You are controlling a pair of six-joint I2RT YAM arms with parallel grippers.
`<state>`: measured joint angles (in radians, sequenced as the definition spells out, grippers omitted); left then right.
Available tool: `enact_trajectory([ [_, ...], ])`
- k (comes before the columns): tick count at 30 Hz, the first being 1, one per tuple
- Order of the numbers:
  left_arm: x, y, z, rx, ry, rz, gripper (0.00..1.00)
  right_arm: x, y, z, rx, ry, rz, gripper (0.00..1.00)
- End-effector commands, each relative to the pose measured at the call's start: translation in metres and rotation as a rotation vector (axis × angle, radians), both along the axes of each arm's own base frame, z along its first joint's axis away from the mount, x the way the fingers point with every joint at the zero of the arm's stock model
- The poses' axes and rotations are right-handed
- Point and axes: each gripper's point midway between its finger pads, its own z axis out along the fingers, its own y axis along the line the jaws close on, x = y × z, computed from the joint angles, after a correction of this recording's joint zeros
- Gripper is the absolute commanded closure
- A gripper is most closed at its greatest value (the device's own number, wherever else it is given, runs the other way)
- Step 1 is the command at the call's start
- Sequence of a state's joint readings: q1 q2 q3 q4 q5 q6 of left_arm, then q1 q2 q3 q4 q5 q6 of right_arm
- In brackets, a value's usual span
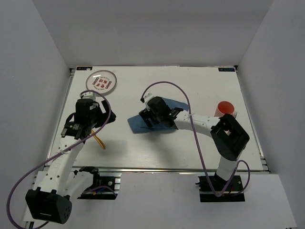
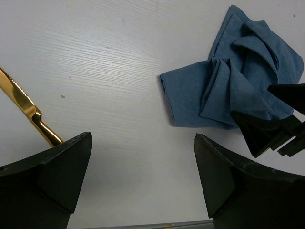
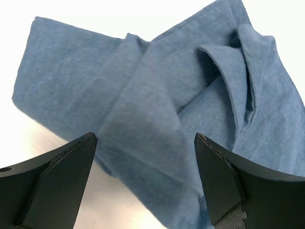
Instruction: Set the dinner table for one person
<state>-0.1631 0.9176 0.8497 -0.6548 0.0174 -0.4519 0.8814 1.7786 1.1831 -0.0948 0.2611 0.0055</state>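
Top view: the dinner table [image 1: 190, 148] was seen as the big white surface carrying everything. A patterned plate [image 1: 102, 82] was placed at the far left, a red cup [image 1: 225, 108] near the right edge, a gold knife [image 1: 99, 141] front left, and a blue cloth [image 1: 138, 125] was bunched mid-table. The left pincer [image 1: 72, 129] was seen above the table just behind the knife, and the right pincer [image 1: 148, 119] over the cloth. Left wrist view: the left pincer was spread wide, nothing gripped. The knife was seen at left and the cloth upper right, with the right pincer's fingertips [image 2: 259, 136] at its edge. Right wrist view: the right pincer was spread wide over the crumpled cloth, nothing pinched. Contact with the cloth could not be told.
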Motion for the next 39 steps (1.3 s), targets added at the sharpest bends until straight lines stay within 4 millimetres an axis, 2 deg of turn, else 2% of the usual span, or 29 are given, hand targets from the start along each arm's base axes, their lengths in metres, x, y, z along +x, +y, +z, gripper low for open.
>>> enact_trajectory([
  [1,-0.002,-0.007,0.001,-0.010,-0.004,-0.036,0.02,0.009,0.007,0.017,-0.058,-0.091,0.004,0.11],
  [2,-0.002,-0.007,0.001,-0.011,-0.003,-0.040,0.02,0.011,0.010,0.020,-0.060,-0.096,0.010,0.11],
  [6,-0.002,-0.007,0.002,-0.010,-0.008,-0.038,0.02,-0.003,0.023,0.012,-0.065,-0.071,0.064,0.11],
  [7,-0.002,-0.007,0.002,-0.012,-0.008,-0.039,0.02,-0.001,0.024,0.014,-0.068,-0.085,0.049,0.11],
  [11,-0.002,-0.007,0.002,-0.013,-0.008,-0.040,0.02,0.012,0.016,-0.002,-0.118,-0.088,-0.038,0.16],
  [14,-0.002,-0.007,0.003,-0.012,-0.009,-0.043,0.02,0.018,0.015,-0.010,-0.150,-0.091,-0.057,0.33],
  [17,-0.002,-0.007,0.003,-0.013,-0.012,-0.041,0.02,0.020,0.017,-0.008,-0.141,-0.094,-0.064,0.70],
  [18,-0.002,-0.007,0.003,-0.013,-0.013,-0.043,0.02,0.021,0.018,-0.005,-0.131,-0.100,-0.072,0.85],
  [20,-0.003,-0.007,0.004,-0.012,-0.016,-0.042,0.02,0.023,0.020,0.007,-0.116,-0.115,-0.079,0.88],
  [23,-0.002,-0.008,0.004,-0.015,-0.014,-0.045,0.02,0.027,0.025,0.033,-0.063,-0.148,-0.081,1.00],
  [26,-0.002,-0.008,0.004,-0.016,-0.012,-0.044,0.02,0.033,0.030,0.057,-0.019,-0.167,-0.079,1.00],
  [27,-0.002,-0.008,0.004,-0.015,-0.012,-0.045,0.02,0.039,0.037,0.071,0.005,-0.180,-0.074,1.00],
  [29,-0.002,-0.007,0.004,-0.012,-0.016,-0.042,0.02,0.044,0.040,0.082,0.020,-0.173,-0.066,1.00],
  [30,-0.002,-0.007,0.004,-0.014,-0.015,-0.039,0.02,0.050,0.047,0.095,0.054,-0.179,-0.056,1.00],
  [32,-0.003,-0.006,0.005,-0.012,-0.020,-0.036,0.02,0.062,0.047,0.103,0.073,-0.173,-0.068,1.00],
  [33,-0.002,-0.006,0.006,-0.010,-0.022,-0.033,0.02,0.080,0.047,0.118,0.102,-0.191,-0.100,1.00],
  [35,-0.002,-0.004,0.006,-0.004,-0.020,-0.023,0.02,0.089,0.046,0.126,0.110,-0.176,-0.143,1.00],
  [36,-0.002,-0.003,0.007,-0.001,-0.022,-0.016,0.02,0.097,0.050,0.141,0.142,-0.192,-0.144,1.00],
  [37,-0.002,-0.002,0.007,-0.001,-0.020,-0.014,0.02,0.095,0.053,0.146,0.155,-0.190,-0.117,1.00],
  [39,-0.004,-0.001,0.009,-0.003,-0.031,-0.008,0.02,0.072,0.077,0.164,0.242,-0.174,0.064,1.00],
])
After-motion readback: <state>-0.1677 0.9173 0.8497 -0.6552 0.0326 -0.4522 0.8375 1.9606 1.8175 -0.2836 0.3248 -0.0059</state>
